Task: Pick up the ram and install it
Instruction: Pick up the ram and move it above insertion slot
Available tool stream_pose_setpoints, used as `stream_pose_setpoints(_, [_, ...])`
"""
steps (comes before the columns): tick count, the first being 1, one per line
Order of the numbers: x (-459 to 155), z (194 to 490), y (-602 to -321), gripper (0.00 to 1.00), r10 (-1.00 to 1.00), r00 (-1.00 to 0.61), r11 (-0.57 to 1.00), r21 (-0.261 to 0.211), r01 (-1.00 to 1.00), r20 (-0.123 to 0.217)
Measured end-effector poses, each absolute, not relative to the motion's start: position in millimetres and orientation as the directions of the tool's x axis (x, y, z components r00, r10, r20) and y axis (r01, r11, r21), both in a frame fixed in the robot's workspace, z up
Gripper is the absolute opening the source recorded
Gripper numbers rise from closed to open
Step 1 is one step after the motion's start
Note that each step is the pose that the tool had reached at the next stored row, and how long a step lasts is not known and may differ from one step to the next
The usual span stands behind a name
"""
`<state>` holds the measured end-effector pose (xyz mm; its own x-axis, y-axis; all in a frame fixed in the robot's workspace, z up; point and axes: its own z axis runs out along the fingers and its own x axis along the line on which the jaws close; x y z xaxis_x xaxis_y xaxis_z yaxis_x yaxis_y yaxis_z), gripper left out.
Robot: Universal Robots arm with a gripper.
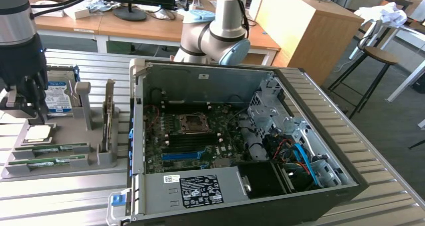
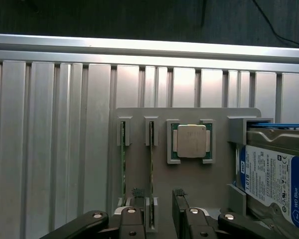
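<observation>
We read "WD Blue" on the white-and-blue face of the hard drive (image 2: 271,181), and beside it what looks like "1.0TB". The white sticker (image 1: 201,191) on the power supply (image 1: 156,196) carries printed lines and marks that we cannot make out.

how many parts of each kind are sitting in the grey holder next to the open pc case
ram sticks: 2
cpu: 1
hard drive: 1
expansion card: 1
total: 5
</observation>
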<state>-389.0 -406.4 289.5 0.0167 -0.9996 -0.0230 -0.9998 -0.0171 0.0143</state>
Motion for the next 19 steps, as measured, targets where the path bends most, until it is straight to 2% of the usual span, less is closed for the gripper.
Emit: stream_pose_setpoints(19, [-389,277,-407,0.36,-1.000,0.017,-0.017,0.014,-1.000,-0.023])
